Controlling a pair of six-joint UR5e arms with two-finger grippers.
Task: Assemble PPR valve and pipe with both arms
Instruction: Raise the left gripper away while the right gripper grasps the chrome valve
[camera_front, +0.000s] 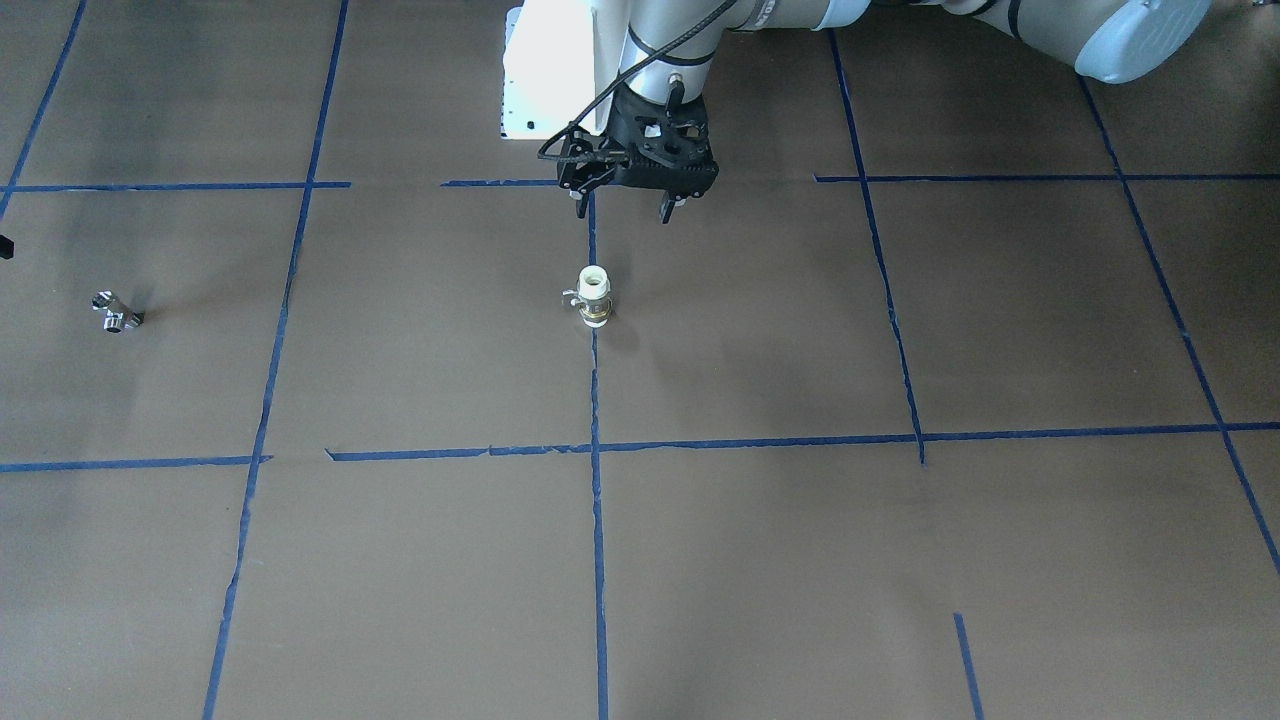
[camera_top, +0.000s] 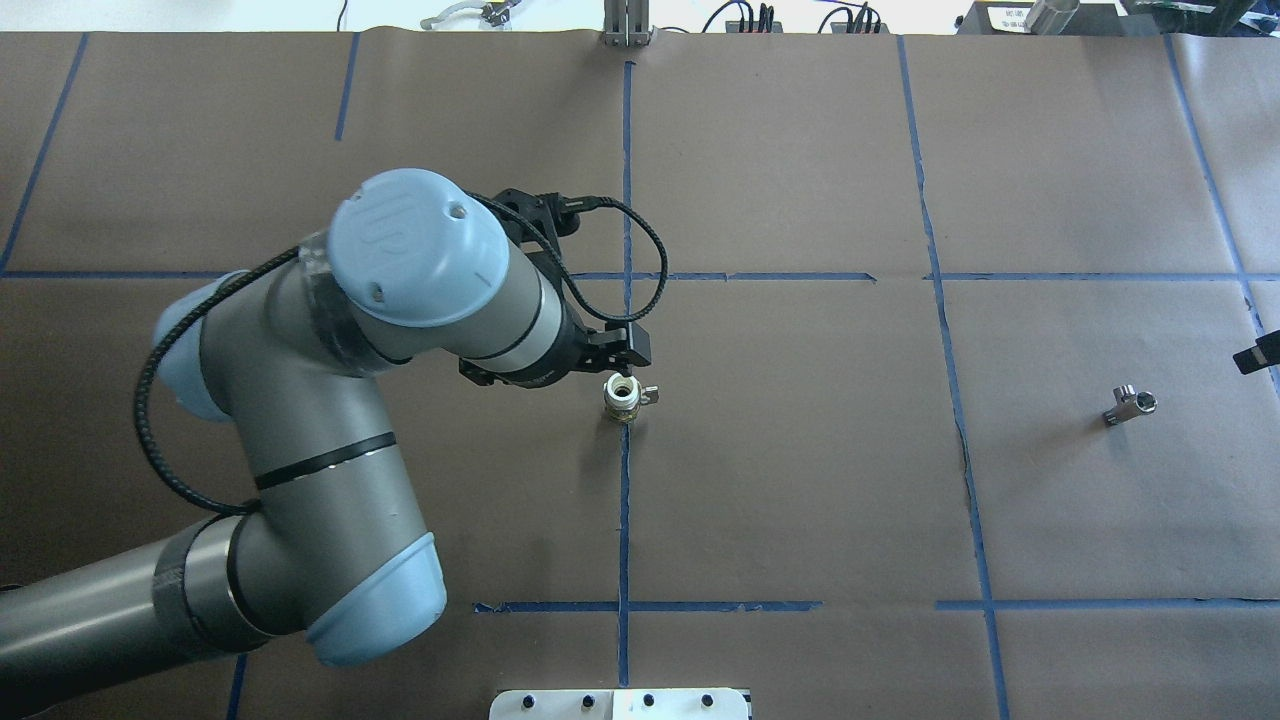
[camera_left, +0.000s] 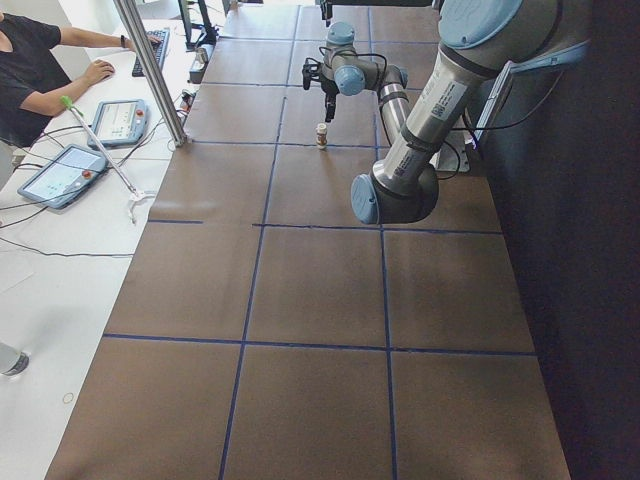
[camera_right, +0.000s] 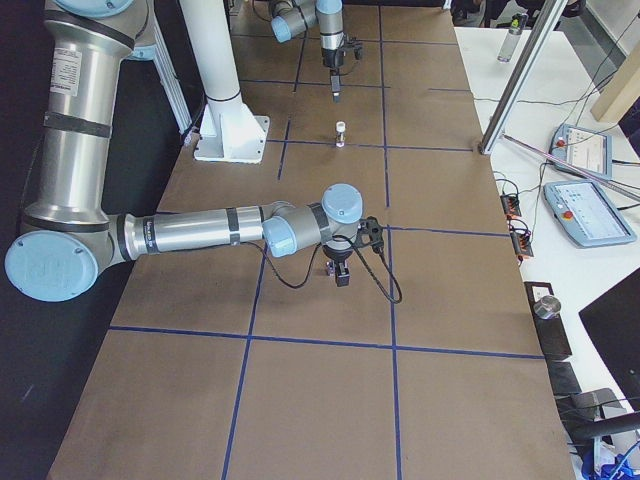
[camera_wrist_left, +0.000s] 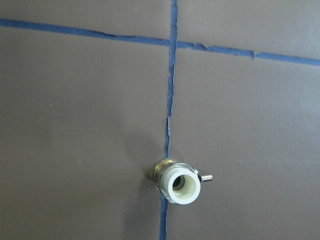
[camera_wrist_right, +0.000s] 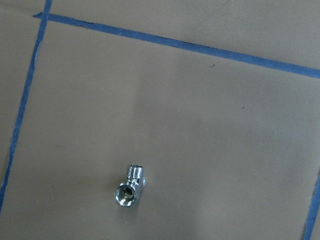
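The PPR valve (camera_front: 594, 297) stands upright on a blue tape line at the table's middle, white end up, with its small handle out to one side. It also shows in the overhead view (camera_top: 622, 397) and the left wrist view (camera_wrist_left: 181, 182). My left gripper (camera_front: 622, 210) is open and empty. It hangs above the table, just to the left of the valve. The pipe (camera_front: 117, 312), a silver T fitting, lies alone on my right side (camera_top: 1130, 406) and shows in the right wrist view (camera_wrist_right: 131, 186). My right gripper (camera_right: 340, 275) hovers near it. Its jaws are open.
Blue tape lines divide the brown table cover into squares. The white robot base plate (camera_front: 545, 70) sits at the robot's edge. A metal post (camera_left: 150, 70), tablets and a seated operator (camera_left: 30, 70) are on the far side.
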